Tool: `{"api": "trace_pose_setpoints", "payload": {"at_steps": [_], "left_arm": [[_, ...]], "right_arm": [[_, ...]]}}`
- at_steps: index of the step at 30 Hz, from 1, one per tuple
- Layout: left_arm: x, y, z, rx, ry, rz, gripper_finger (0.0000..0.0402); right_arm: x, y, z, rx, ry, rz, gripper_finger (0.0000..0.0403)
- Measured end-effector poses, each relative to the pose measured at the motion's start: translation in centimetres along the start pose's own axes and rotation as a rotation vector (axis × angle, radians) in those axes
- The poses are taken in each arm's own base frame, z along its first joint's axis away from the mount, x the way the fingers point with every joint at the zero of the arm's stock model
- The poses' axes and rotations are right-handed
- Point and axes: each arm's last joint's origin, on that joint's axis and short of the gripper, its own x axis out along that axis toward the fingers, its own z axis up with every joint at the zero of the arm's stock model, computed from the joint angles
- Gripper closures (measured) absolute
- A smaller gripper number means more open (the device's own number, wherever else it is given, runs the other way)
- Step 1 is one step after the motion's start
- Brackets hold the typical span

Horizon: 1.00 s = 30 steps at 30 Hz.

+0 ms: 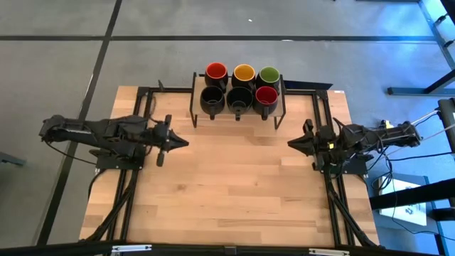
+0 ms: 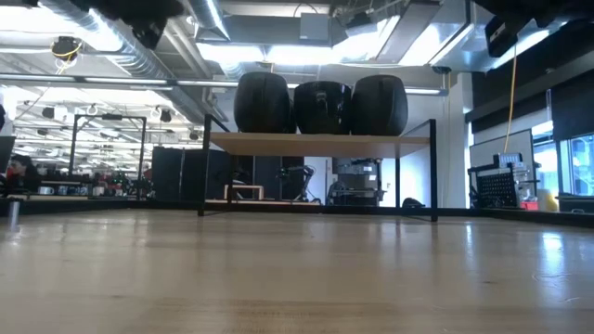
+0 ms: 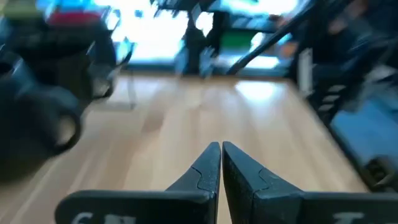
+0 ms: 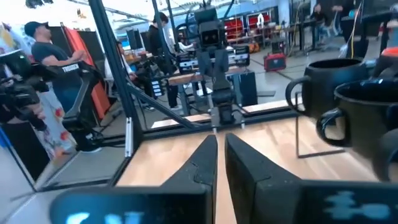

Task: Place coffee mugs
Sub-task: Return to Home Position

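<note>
Six black mugs stand on a small raised wooden shelf with a black wire frame (image 1: 193,99) at the table's far edge. The far row shows red (image 1: 216,71), yellow-orange (image 1: 244,72) and green (image 1: 269,75) insides; the near row shows black (image 1: 212,97), black (image 1: 239,97) and red (image 1: 266,96). In the low view the three near mugs (image 2: 321,104) sit on the shelf board. My left gripper (image 1: 186,142) (image 3: 221,149) hovers at the table's left, shut, touching nothing. My right gripper (image 1: 290,143) (image 4: 219,138) hovers at the right, shut, also empty.
Bare wooden tabletop (image 1: 234,178) lies between the two grippers and toward the near edge. Black arm mounts and rails run along both sides of the table (image 1: 128,199) (image 1: 341,203). A person (image 4: 46,68) stands in the room beyond the table.
</note>
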Motion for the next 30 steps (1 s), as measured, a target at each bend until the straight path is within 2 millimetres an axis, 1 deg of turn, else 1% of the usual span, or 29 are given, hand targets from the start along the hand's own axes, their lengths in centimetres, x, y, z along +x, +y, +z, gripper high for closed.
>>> {"api": "trace_pose_setpoints", "payload": {"at_steps": [3,5,8,12,15,17,21,25,28,30], "left_arm": [[-0.5,0.0,-1.6,0.018,-0.092,-0.051,0.039],[-0.8,0.3,-3.3,0.005,-0.107,-0.029,0.039],[-1.5,0.6,-5.2,-0.026,-0.134,0.014,0.039],[-2.4,0.8,-6.9,-0.028,-0.184,0.023,0.039],[-2.8,0.9,-7.8,-0.026,-0.217,0.021,0.039],[-3.0,1.0,-8.6,-0.026,-0.232,0.018,0.039],[-2.9,1.1,-10.1,-0.033,-0.26,0.01,0.039],[-3.0,1.2,-11.0,-0.036,-0.304,0.005,0.039],[-2.7,1.2,-11.6,-0.037,-0.301,0.005,0.039],[-2.6,1.2,-11.7,-0.041,-0.313,0.0,0.039]], "right_arm": [[-0.6,-0.1,0.1,-0.043,-0.007,0.003,0.0381],[-1.0,-0.1,0.0,-0.06,-0.001,0.0,0.0381],[-1.6,-0.3,-0.3,-0.078,0.027,-0.033,0.0381],[-2.3,-0.6,-0.4,-0.089,0.027,-0.094,0.0381],[-2.6,-0.8,-0.7,-0.111,0.032,-0.101,0.0381],[-2.7,-0.9,-1.3,-0.109,0.027,-0.099,0.0381],[-2.8,-1.2,-3.4,-0.096,0.0,-0.057,0.0381],[-3.0,-1.5,-5.0,-0.087,-0.058,-0.004,0.0381],[-2.9,-1.6,-6.2,-0.094,-0.046,0.017,0.0381],[-2.8,-1.7,-6.8,-0.094,-0.038,0.016,0.0381]]}}
